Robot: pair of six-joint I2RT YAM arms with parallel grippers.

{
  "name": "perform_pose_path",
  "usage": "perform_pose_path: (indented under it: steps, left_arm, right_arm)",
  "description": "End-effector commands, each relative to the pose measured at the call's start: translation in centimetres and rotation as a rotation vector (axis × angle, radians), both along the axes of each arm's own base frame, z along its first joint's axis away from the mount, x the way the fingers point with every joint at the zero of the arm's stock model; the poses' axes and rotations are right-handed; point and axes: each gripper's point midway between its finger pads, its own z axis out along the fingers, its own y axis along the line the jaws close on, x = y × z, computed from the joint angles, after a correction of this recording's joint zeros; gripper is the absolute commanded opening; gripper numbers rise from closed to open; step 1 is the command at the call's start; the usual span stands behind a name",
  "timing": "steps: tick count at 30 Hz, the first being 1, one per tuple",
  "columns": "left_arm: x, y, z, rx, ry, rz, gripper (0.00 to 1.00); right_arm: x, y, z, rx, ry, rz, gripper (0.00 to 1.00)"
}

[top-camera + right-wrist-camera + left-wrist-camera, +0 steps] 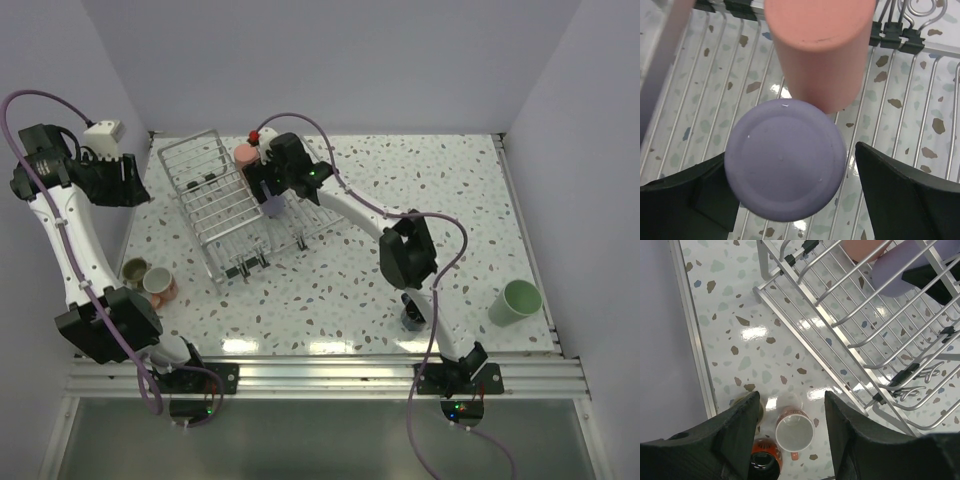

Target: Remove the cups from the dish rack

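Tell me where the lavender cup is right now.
In the top view, the lavender cup stands upside down in the dish rack, right section, just nearer than the pink cup, inside the open right gripper.

The surface [400, 180] is a white speckled top with a metal rail [330, 372] along its near edge. The dish rack [215, 205] stands on its far left part, set at an angle. Near the left edge, beside the rack's near end, small cups stand close together. They are an olive-beige cup [135, 270], a pale-lined salmon cup [795, 432] with its mouth up, and an orange-red cup [765, 460] just beside it. A mint-green cup [520, 302] sits at the near right, well apart. A dark cup [413, 316] is nearer the middle, partly hidden.
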Motion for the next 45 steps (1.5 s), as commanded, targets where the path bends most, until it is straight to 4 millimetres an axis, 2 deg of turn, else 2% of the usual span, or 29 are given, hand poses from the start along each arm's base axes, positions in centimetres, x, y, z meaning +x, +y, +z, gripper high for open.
perform_pose_path:
  steps: [1,8,9,12,13,14,15,16,19,20,22,23,26,27,29,30,32,33,34,35,36,37,38,39,40,41,42,43,45]
  left_arm:
    - [0.7,-0.4,1.0,-0.018,-0.039,-0.014,0.59]
    - [0.8,-0.4,1.1,-0.012,-0.036,-0.023,0.58]
    - [0.8,-0.4,1.1,-0.011,-0.036,-0.025,0.58]
    - [0.7,-0.3,1.1,-0.007,-0.029,-0.027,0.58]
    - [0.7,-0.4,1.1,-0.007,-0.029,-0.029,0.58]
    - [0.7,-0.4,1.1,-0.006,-0.031,-0.031,0.58]
    - [0.7,-0.5,1.2,-0.008,-0.036,-0.033,0.58]
    - [0.8,-0.5,1.4,-0.007,-0.042,-0.036,0.58]
    - [1.3,-0.9,2.4,-0.012,-0.077,-0.057,0.57]
    - [1.4,-1.2,2.8,-0.015,-0.09,-0.066,0.57]
    - [2.0,-2.1,4.1,-0.025,-0.137,-0.104,0.57]
    - [2.3,-2.5,4.5,-0.029,-0.154,-0.12,0.57]
    - [3.2,-4.3,6.3,-0.038,-0.22,-0.189,0.55]
    - [3.4,-5.5,6.8,-0.051,-0.237,-0.23,0.55]
    - [3.9,-6.7,8.3,-0.062,-0.295,-0.27,0.54]
    - [4.0,-8.3,9.0,-0.093,-0.321,-0.322,0.54]
    - [4.5,-10.1,10.5,-0.134,-0.381,-0.361,0.54]
    - [4.4,-12.2,11.2,-0.179,-0.406,-0.427,0.54]
    - [4.9,-13.3,11.7,-0.197,-0.446,-0.467,0.55]
    - [4.3,-14.7,12.5,-0.251,-0.462,-0.488,0.57]
    - [4.3,-17.2,14.2,-0.282,-0.545,-0.594,0.59]
    - [3.5,-18.7,14.0,-0.362,-0.526,-0.607,0.61]
    - [3.3,-20.0,14.4,-0.379,-0.556,-0.651,0.63]
    - [2.4,-22.4,15.0,-0.433,-0.56,-0.712,0.65]
    - [2.2,-23.8,15.8,-0.466,-0.605,-0.744,0.68]
    - [2.0,-24.9,16.1,-0.493,-0.614,-0.775,0.7]
    - [1.1,-26.9,16.4,-0.536,-0.607,-0.839,0.7]
    - [1.1,-27.7,17.0,-0.556,-0.624,-0.863,0.7]
    - [1.2,-29.6,16.6,-0.643,-0.553,-0.881,0.7]
  right_arm:
    - [2.5,0.2,3.0,0.061,-0.102,-0.075,0.88]
    - [2.5,0.9,1.6,0.072,-0.083,-0.071,0.67]
    - [2.4,0.8,2.0,0.076,-0.088,-0.071,0.6]
    - [2.0,0.5,2.6,0.064,-0.099,-0.061,0.48]
    - [1.7,0.3,4.2,0.076,-0.117,-0.057,0.39]
    - [1.5,0.0,4.1,0.068,-0.119,-0.055,0.34]
    - [1.4,-0.3,5.0,0.075,-0.13,-0.059,0.29]
    - [1.2,-0.9,7.2,0.09,-0.157,-0.073,0.22]
    - [0.7,-2.2,10.0,0.099,-0.189,-0.099,0.16]
    - [0.5,-3.2,12.3,0.109,-0.218,-0.134,0.12]
    - [0.8,-4.7,14.7,0.125,-0.247,-0.186,0.07]
    - [0.6,-5.7,16.6,0.151,-0.259,-0.22,0.03]
    - [1.0,-8.2,19.6,0.185,-0.276,-0.305,0.0]
    - [0.5,-9.1,21.6,0.213,-0.295,-0.32,0.0]
    - [0.4,-10.5,23.1,0.254,-0.293,-0.359,0.0]
    - [-0.3,-11.1,25.0,0.299,-0.3,-0.354,0.0]
    - [-0.8,-11.8,26.6,0.402,-0.269,-0.353,0.0]
    - [-1.2,-12.0,27.5,0.452,-0.252,-0.344,0.0]
    - [-2.5,-12.9,30.0,0.529,-0.25,-0.304,0.0]
    - [-2.7,-12.8,30.2,0.617,-0.209,-0.305,0.0]
    - [-3.0,-13.5,31.3,0.673,-0.209,-0.305,0.0]
    - [-4.8,-13.9,33.4,0.742,-0.219,-0.265,0.0]
    - [-5.1,-13.8,33.9,0.817,-0.218,-0.257,0.0]
    - [-5.8,-13.8,34.6,0.853,-0.222,-0.239,0.0]
    - [-7.1,-13.8,35.9,0.899,-0.225,-0.194,0.0]
    - [-7.4,-13.6,36.0,0.951,-0.204,-0.182,0.0]
    - [-7.9,-13.6,36.3,0.972,-0.199,-0.17,0.0]
    - [-8.2,-13.5,36.6,0.988,-0.194,-0.159,0.0]
    - [-8.9,-13.3,36.7,1.008,-0.181,-0.144,0.0]
